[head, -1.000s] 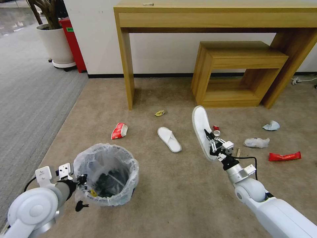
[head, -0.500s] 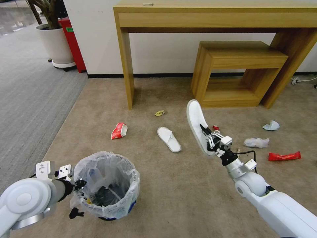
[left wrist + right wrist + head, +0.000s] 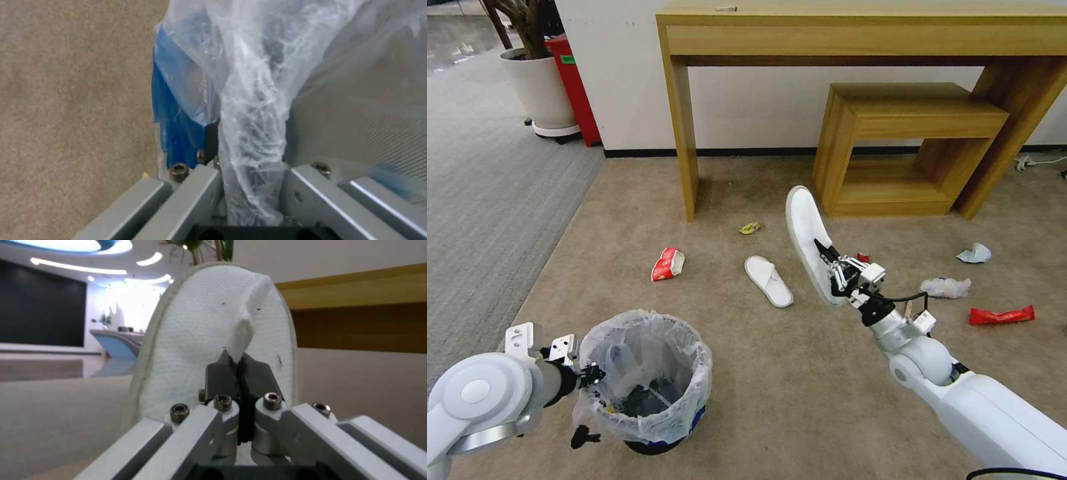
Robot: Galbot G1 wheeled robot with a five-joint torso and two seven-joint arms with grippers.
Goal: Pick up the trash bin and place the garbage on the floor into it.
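The trash bin (image 3: 699, 390), dark with a blue base and a crinkled white bag, sits low at the left on the beige floor (image 3: 787, 373). My left gripper (image 3: 592, 375) is shut on its left rim, with the bag (image 3: 253, 110) pinched between its fingers. Held upright above the floor is a white slipper (image 3: 804, 233), and my right gripper (image 3: 829, 259) is shut on its strap (image 3: 242, 333). On the carpet lie a second slipper (image 3: 768, 281), a red-white carton (image 3: 668, 264), a yellow wrapper (image 3: 750, 228), a crushed bottle (image 3: 945, 287) and a red wrapper (image 3: 1002, 315).
A wooden desk (image 3: 860, 37) stands against the wall with a low wooden stool (image 3: 907, 143) under it. A crumpled tissue (image 3: 974, 253) lies at the right. A white planter (image 3: 539, 90) and a red box (image 3: 575, 87) stand at the back left beside grey striped carpet (image 3: 487, 200).
My right gripper has carried the slipper up and to the left. My left arm has drawn the bin nearer and slightly to the right.
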